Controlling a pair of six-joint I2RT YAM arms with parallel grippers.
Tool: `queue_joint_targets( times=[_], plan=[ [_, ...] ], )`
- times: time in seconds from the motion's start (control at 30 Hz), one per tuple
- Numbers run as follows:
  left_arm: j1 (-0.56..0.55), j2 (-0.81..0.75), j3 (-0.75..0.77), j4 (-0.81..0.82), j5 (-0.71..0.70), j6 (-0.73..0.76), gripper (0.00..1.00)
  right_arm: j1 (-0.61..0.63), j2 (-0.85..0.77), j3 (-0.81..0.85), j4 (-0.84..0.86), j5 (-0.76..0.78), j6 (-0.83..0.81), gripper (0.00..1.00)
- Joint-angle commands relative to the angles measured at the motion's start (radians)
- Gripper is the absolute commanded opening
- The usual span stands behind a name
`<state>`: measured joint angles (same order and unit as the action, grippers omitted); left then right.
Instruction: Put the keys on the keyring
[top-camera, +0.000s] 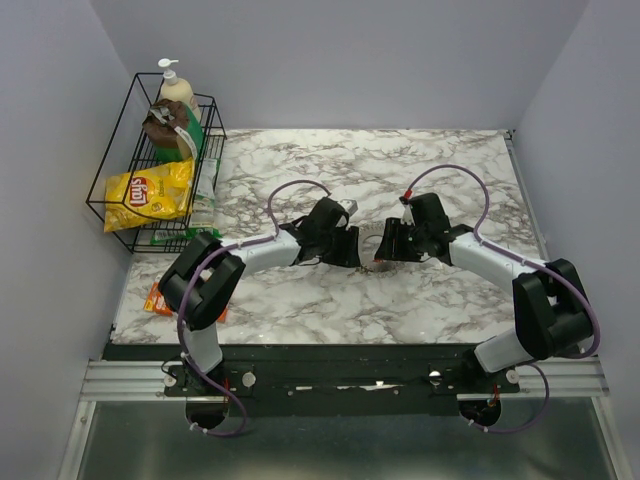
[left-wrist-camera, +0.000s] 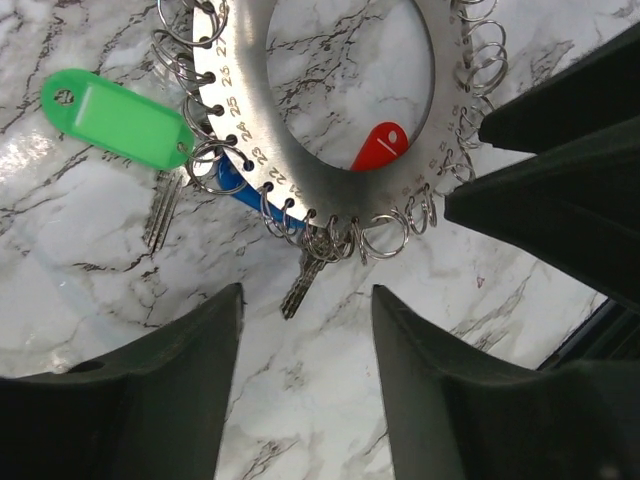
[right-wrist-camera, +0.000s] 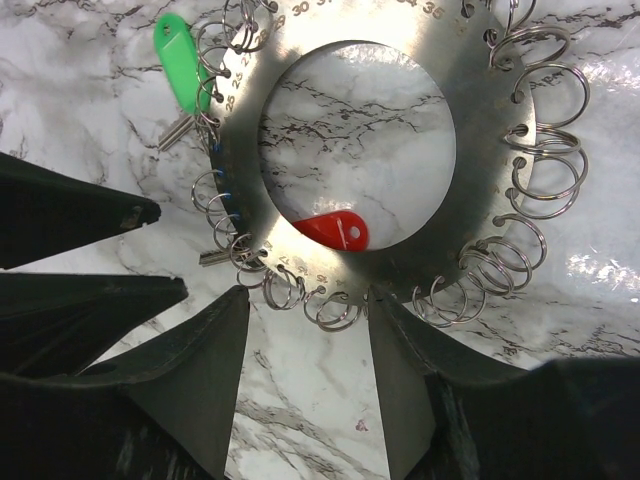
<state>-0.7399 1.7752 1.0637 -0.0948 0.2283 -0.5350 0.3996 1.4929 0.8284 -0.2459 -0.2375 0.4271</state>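
The keyring (top-camera: 372, 242), a flat silver disc with numbered holes and many small wire loops along its edge, lies on the marble table (top-camera: 300, 300) in the middle of the top view. In the left wrist view a green-headed key (left-wrist-camera: 115, 118) sits at its upper left edge, a red key head (left-wrist-camera: 380, 148) shows inside its hole and a blue key head (left-wrist-camera: 235, 187) peeks from under the band. The left end effector (top-camera: 343, 247) and the right end effector (top-camera: 392, 243) stand just beside the keyring, one on each side. Both have their jaws partly open and hold nothing.
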Motion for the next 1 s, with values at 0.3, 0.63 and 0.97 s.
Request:
queue_joint_targets(
  times=[0.3,0.63,0.97],
  plan=[
    [-0.006,0.113,0.084,0.053,0.003,-0.052,0.50,0.004,0.010,-0.003,-0.012,-0.006,-0.017,0.59],
    [0.008,0.121,0.085,0.073,-0.037,-0.060,0.23,0.004,0.007,-0.006,-0.013,-0.005,-0.025,0.59],
    [0.011,0.083,0.094,0.006,-0.103,0.010,0.00,0.004,-0.008,-0.003,-0.013,-0.008,-0.027,0.59]
  ],
)
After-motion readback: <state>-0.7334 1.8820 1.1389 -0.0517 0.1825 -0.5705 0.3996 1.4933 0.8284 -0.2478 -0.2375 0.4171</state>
